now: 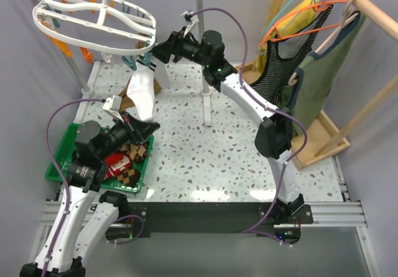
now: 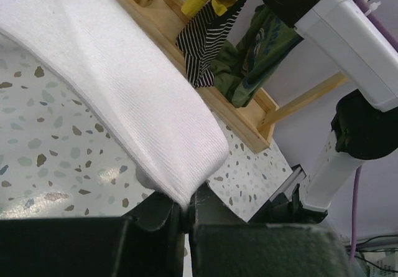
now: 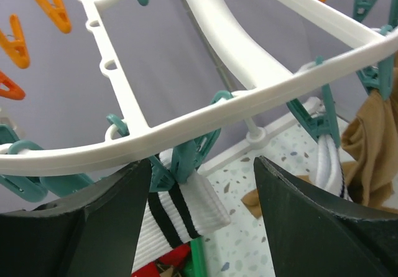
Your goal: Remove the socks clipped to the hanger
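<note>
Release step at the clip. Right end effector [image 3: 202, 165], jaws apart, straddles a small teal plastic clip [image 3: 186, 159] that pinches the black-striped cuff of a white ribbed fabric sock [image 3: 180, 218]. Directly above it runs the large white plastic oval hanger [image 3: 249, 96]. Left end effector [image 2: 186, 213], well below, is clamped on what appears to be that sock's toe. Probable next move: squeeze the clip open while the lower end effector draws the sock down toward the green plastic tray [image 1: 59, 159] beneath it.

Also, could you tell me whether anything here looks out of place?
Only the white sock: its striped cuff sits in a teal clip on the hanger while the jaws of the left gripper pinch its toe, so it is held at both ends. Nothing looks spilled or damaged.
</note>
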`<state>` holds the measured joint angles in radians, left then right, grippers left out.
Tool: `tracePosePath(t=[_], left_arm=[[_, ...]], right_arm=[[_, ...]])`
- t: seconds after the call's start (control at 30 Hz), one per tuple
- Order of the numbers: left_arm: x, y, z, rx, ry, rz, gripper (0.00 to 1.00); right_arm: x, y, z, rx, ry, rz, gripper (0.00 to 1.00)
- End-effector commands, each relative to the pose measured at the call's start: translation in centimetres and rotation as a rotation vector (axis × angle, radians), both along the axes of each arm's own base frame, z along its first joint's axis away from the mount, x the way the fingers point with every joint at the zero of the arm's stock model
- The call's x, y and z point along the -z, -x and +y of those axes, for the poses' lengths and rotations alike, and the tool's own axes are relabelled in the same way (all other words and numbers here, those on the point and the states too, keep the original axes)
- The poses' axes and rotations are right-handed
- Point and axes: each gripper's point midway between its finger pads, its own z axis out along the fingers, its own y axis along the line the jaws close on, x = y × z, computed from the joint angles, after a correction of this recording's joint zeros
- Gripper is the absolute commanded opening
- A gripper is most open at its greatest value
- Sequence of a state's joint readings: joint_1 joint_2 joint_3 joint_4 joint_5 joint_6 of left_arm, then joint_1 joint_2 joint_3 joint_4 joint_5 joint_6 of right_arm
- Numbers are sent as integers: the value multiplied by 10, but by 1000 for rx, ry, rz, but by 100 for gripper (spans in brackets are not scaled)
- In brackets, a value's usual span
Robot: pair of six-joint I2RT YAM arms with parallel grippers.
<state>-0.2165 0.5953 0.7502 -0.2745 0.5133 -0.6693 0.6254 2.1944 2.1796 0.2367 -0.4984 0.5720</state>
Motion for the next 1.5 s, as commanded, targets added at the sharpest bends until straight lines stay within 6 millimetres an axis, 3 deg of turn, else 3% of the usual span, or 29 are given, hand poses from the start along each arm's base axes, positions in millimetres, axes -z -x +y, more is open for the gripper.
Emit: tracePosePath(t=[0.0, 0.43, 0.7, 0.97, 1.17, 1.27, 1.3, 1.47], left_arm=[[-32, 9, -4, 35, 51, -75, 0], [-32, 12, -4, 34, 69, -69, 0], [-29, 12, -7, 48, 84, -57, 0], [-26, 14, -8, 54, 89, -48, 0], [-21, 14, -8, 55, 88, -39, 0], [-17, 14, -7, 49, 81, -33, 0], [-14, 14, -6, 46, 77, -28, 0], [0, 15, 1, -5, 53, 16, 0]], right_arm=[[-41, 11, 0, -108, -144, -56, 70], [-54, 28, 4, -243, -330, -37, 63], [-48, 29, 9, -244, -348, -29, 70], [-52, 27, 10, -241, -393, -29, 68], [-56, 28, 9, -236, -401, -31, 56], [-59, 27, 7, -221, -405, -25, 46], [-59, 26, 7, -218, -402, -21, 37], [-50, 20, 10, -181, -354, 16, 10]])
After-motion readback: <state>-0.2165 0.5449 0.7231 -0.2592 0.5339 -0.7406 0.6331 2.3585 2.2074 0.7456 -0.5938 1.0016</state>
